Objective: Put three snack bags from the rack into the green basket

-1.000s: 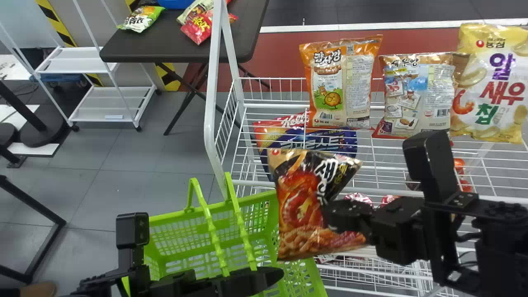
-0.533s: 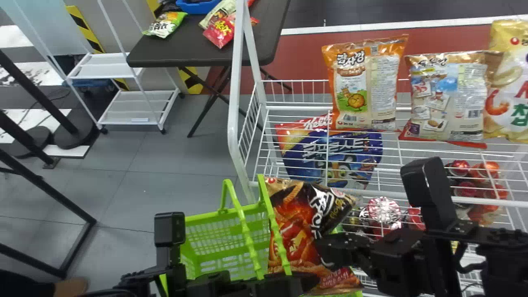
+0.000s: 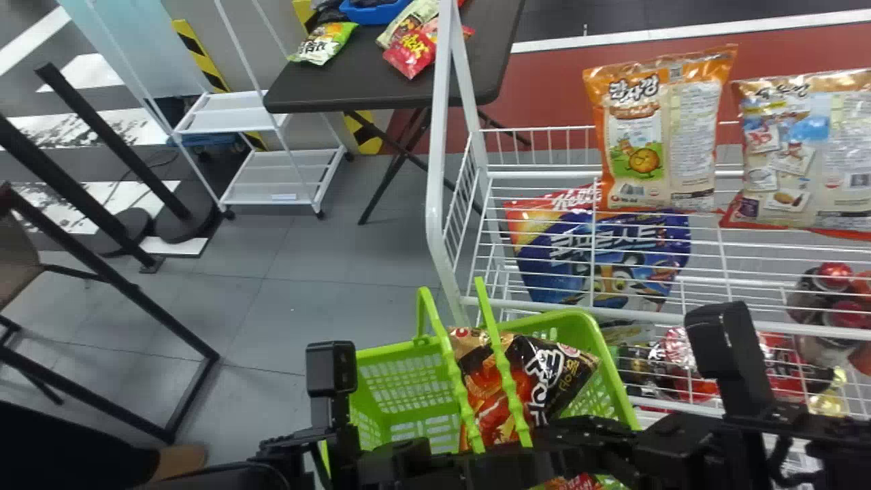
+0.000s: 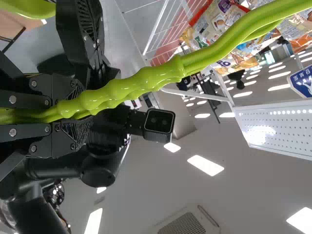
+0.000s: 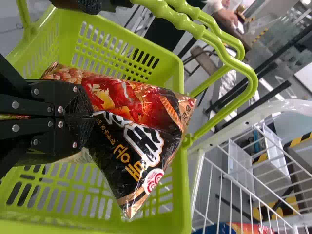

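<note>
Snack bag (image 3: 559, 367) is held inside the green basket (image 3: 578, 318), under the handles (image 3: 503, 364), pinched by the closed fingers of the right gripper (image 3: 552, 433), with open room toward the basket's left. It has been lowered from above the rim; the handles are clamped by the left gripper (image 3: 541, 463), and the bag's lower part is partly hidden by the arms in the head view.

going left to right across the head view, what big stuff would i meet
white wheeled cart → green basket → orange snack bag → beige snack bag at the right edge
</note>
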Motion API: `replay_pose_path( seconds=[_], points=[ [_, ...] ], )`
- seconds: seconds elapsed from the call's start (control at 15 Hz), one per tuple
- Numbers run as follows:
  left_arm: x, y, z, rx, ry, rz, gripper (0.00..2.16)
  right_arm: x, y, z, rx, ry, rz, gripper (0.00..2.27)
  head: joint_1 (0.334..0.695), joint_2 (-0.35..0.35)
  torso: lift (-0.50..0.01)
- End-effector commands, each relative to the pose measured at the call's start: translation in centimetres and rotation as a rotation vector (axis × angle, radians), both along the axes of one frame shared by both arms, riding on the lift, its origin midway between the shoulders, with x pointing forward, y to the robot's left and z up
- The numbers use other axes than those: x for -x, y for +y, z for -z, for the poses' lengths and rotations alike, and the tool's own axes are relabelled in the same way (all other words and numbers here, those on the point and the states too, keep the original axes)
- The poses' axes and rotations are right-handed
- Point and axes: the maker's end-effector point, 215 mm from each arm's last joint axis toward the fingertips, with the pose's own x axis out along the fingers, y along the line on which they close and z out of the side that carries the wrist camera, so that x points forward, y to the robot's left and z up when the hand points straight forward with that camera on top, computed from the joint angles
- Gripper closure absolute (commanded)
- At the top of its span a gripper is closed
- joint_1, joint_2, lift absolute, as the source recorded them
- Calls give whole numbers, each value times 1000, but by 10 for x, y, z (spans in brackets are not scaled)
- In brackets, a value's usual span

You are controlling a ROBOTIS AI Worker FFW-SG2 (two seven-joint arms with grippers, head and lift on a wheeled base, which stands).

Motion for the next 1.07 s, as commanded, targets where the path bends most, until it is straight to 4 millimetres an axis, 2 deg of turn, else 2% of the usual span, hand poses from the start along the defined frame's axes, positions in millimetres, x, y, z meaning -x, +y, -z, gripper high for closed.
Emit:
replay_pose_path(
  seconds=[0.0, 0.2, 0.27, 0.33, 0.6, 0.73, 0.8, 0.93, 1.0],
  points=[
    [-1, 3, 0, 0, 1, -9, 2148, -12, -9, -5, -3, -19, 32, -2, 695, 315, 0],
    [-1, 10, -2, 6, 5, -22, 2148, -22, -21, -14, -63, 31, 68, 60, 695, 295, 0],
    [-1, 11, -2, 5, 5, -24, 2148, -33, -31, -17, -66, 21, 95, 60, 695, 289, 0],
    [-1, 11, -2, 4, 5, -24, 2148, -48, -45, -25, -70, 2, 133, 60, 695, 285, 0],
    [0, 12, -2, 4, 6, -26, 2148, -108, -103, -50, -55, -88, 269, 56, 695, 182, 0],
    [0, 12, -1, 4, 7, -26, 2148, -149, -134, -55, -17, -187, 366, 43, 695, 130, 0],
    [0, 11, -1, 5, 7, -25, 2148, -171, -148, -59, 10, -254, 420, 43, 695, 78, 0],
    [2, 11, 0, 5, 12, -23, 2148, -203, -159, -65, 46, -364, 483, 39, 695, 33, 0],
    [4, 11, 0, 6, 15, -23, 2148, -216, -157, -64, 75, -416, 497, 39, 695, 15, 0]
  ],
)
